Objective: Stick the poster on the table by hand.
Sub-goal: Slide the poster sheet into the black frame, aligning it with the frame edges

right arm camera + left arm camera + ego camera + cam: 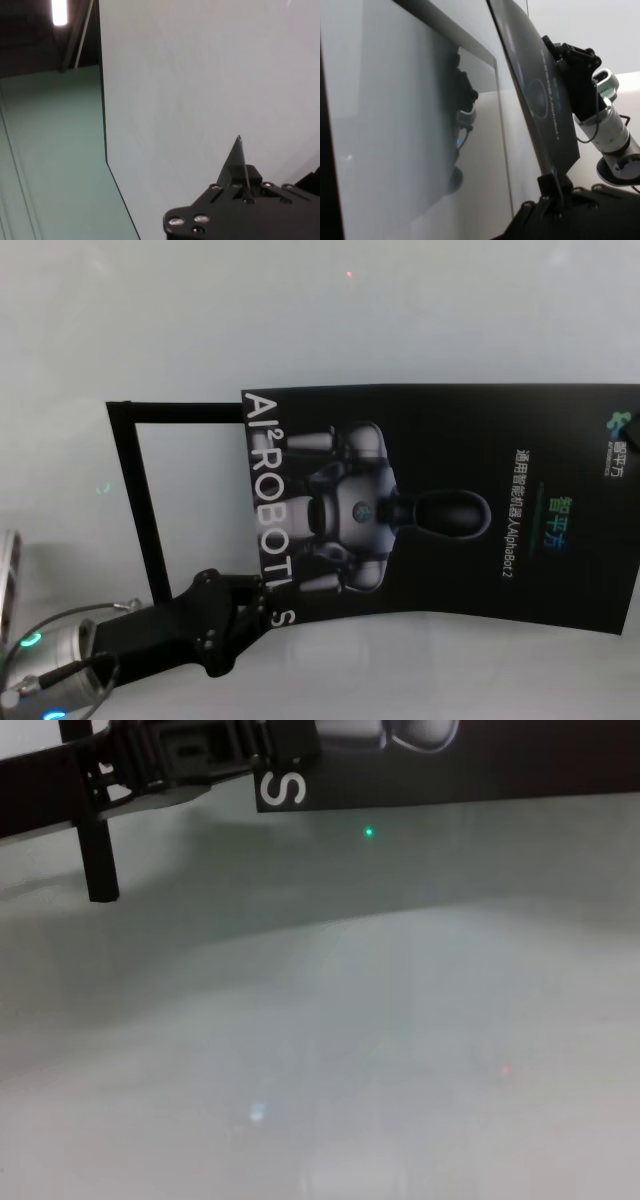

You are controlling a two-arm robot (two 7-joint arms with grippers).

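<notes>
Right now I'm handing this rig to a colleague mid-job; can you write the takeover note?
Left gripper: shut on the poster's near left corner.
Right gripper: shut on its far right edge.
The poster hangs bowed between them, off the table, partly over a black frame.
Done: poster lifted.
Left: lay it flat and press it down.
</notes>
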